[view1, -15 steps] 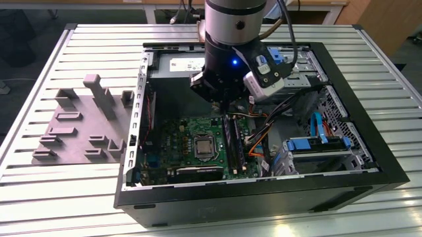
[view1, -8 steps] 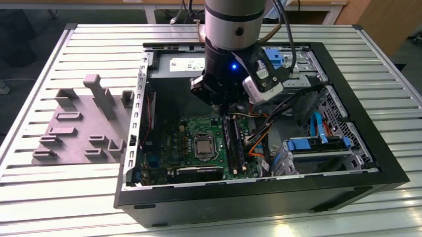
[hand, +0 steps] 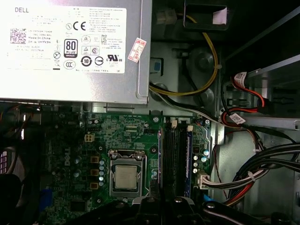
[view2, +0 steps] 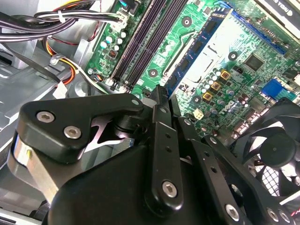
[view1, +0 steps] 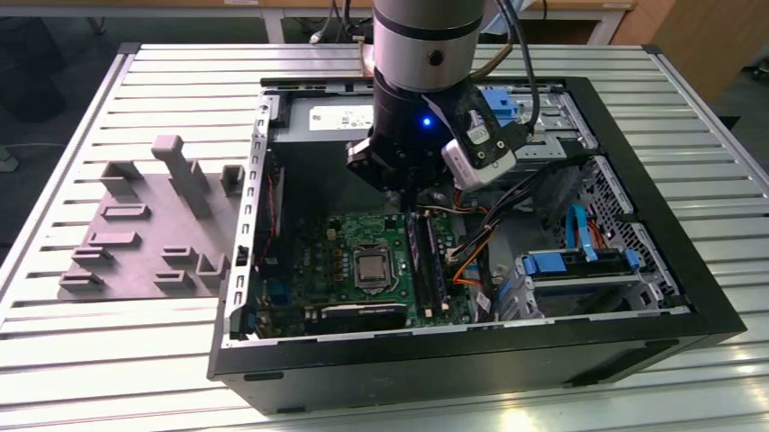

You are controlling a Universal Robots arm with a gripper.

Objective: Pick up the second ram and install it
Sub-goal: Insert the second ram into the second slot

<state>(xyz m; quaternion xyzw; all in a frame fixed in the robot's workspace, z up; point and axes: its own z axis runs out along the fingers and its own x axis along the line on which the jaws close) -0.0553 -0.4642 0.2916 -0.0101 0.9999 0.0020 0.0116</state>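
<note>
The gripper (view2: 164, 93) hangs inside the open computer case (view1: 481, 355). Its jaws are drawn narrow, almost together, and a thin memory stick is held between them. Its tip hovers just over the far end of the memory slots (view2: 145, 42).

In the exterior view, a long dark stick stands on edge in those slots, under the gripper (view1: 409, 202). The second ram is the one in the jaws, as far as can be told. The standing stick lies just beside the square silver processor (view1: 370, 267) on the green motherboard (view1: 324, 261).

Room here is tight. A black fan (view2: 276, 150) crowds one side of the fingers, and bundled cables (view2: 70, 18) run along the other.

In the first wrist view, the slots (hand: 176, 154) run toward the grey power supply (hand: 70, 47), which closes off the far end of the board (hand: 126, 131). More cables (hand: 262, 164) loop beside it.

In the exterior view the case walls ring the work, with a blue drive cage (view1: 577, 265) on the exterior view's right. Outside, on the exterior view's left, the grey fixture plate (view1: 144, 243) lies on the ribbed table (view1: 121, 360), well apart from the gripper.
</note>
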